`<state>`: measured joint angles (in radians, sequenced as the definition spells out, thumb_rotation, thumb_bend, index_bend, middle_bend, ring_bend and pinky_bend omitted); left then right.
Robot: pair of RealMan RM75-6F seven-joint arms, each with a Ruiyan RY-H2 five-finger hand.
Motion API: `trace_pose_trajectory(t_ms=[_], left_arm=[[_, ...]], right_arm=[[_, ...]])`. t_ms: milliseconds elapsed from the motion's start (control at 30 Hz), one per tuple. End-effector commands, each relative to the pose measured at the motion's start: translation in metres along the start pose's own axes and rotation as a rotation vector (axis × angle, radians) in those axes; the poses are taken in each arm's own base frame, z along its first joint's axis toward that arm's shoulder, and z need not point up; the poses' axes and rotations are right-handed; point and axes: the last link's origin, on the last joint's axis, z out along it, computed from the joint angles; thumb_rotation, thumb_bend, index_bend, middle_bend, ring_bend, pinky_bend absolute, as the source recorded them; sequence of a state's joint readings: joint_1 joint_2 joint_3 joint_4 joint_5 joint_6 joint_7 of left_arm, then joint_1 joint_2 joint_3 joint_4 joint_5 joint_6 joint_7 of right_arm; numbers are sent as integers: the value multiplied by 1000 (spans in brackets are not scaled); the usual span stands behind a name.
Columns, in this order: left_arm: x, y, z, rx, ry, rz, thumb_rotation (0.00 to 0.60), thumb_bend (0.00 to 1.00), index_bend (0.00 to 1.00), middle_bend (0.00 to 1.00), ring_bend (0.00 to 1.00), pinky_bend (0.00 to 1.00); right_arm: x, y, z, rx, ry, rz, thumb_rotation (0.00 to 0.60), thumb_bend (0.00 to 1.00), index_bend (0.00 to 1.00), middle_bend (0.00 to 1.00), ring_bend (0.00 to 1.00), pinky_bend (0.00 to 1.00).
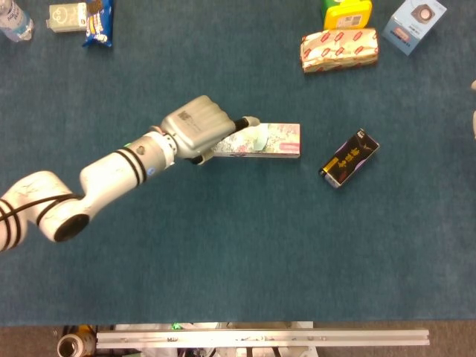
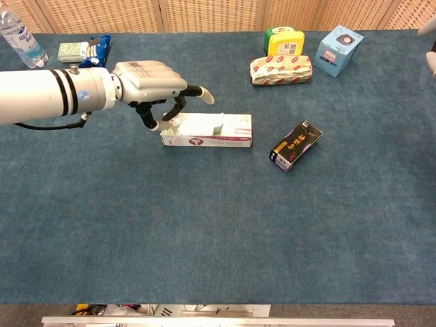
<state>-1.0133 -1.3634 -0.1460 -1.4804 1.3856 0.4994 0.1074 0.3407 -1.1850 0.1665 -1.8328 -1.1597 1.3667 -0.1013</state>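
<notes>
A long floral box [image 1: 271, 140] [image 2: 218, 129] lies flat in the middle of the blue table cloth. My left hand [image 1: 197, 126] [image 2: 146, 82] is over the box's left end with fingers spread. One finger reaches out along the far side, and the thumb hangs by the left end. No firm hold on the box shows. A black box with gold print [image 1: 349, 158] [image 2: 295, 146] lies to the right of the floral box. Only a sliver of my right hand [image 2: 431, 58] shows at the right edge, far from everything.
At the back right sit a red-and-white packet [image 1: 339, 49], a yellow-green container [image 1: 346, 11] and a light blue box [image 1: 419, 22]. At the back left are a water bottle [image 1: 13, 18], a small pale box [image 1: 65, 16] and a blue snack packet [image 1: 98, 22].
</notes>
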Motion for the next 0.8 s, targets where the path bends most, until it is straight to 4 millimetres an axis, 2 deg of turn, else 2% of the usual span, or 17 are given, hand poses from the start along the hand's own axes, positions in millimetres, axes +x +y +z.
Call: trace_pose_trajectory(t_ms=[33,467,800], left_arm=[[0,8,15,-3,-26,15,600,722,109,969,1000,927],[-3,12,39,45,-98,37,600,721,109,971,1000,932],[-6,18,45,67,-123,50,600,721,109,971,1000,933]], right_arm=[[0,3,0,-8,-2,1,600,397,393,607,678,864],[5,12,-3,-26,4,12,600,397,394,607,679,865],[10,18,-7,-38,17,15,600,397,393,607,680,864]])
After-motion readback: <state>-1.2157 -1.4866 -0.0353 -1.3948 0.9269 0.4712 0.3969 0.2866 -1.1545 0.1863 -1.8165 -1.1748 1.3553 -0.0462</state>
